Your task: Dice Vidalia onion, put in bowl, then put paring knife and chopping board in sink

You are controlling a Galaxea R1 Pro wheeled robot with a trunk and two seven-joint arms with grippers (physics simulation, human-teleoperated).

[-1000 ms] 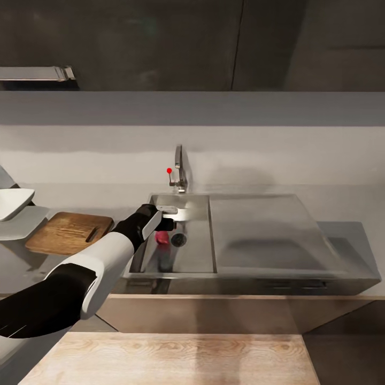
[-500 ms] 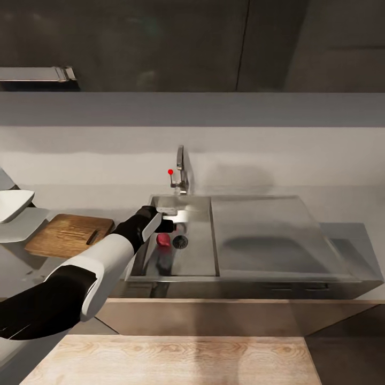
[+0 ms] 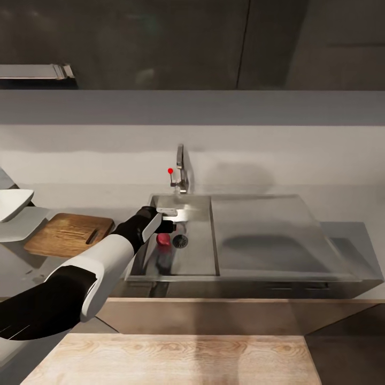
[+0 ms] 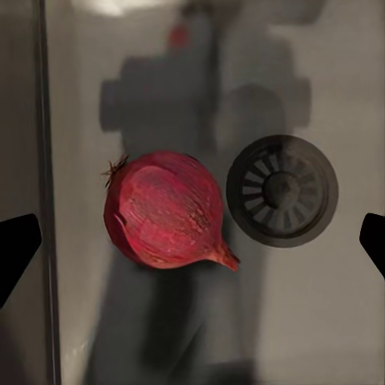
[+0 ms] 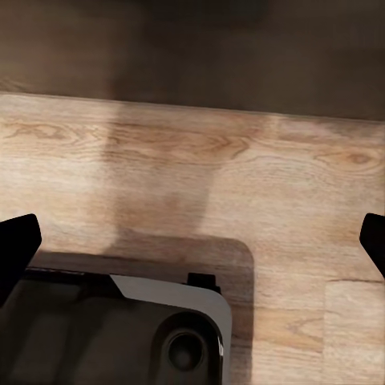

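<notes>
The pinkish-red Vidalia onion (image 3: pixel 162 240) lies on the floor of the steel sink (image 3: pixel 198 256), just beside the round dark drain (image 3: pixel 180 241). My left gripper (image 3: pixel 167 223) hovers over it inside the basin, open. In the left wrist view the onion (image 4: pixel 164 209) sits between the two dark fingertips (image 4: pixel 16 245), apart from both, with the drain (image 4: pixel 281 190) next to it. The wooden chopping board (image 3: pixel 67 233) lies on the countertop (image 3: pixel 342 230) left of the sink, with a slim dark handle slot in it. The white bowl (image 3: pixel 13 203) is at the far left. My right gripper (image 5: pixel 192 249) is open above a wooden floor.
A chrome tap (image 3: pixel 181 170) with a red knob (image 3: pixel 170 171) rises behind the basin. A steel draining surface (image 3: pixel 267 230) spreads right of the basin. A pale wooden surface (image 3: pixel 171 358) lies below the counter front, and part of the robot's base (image 5: pixel 120 329) is under my right gripper.
The view has shifted slightly. My left gripper stays over the onion in the sink with almost no motion.
</notes>
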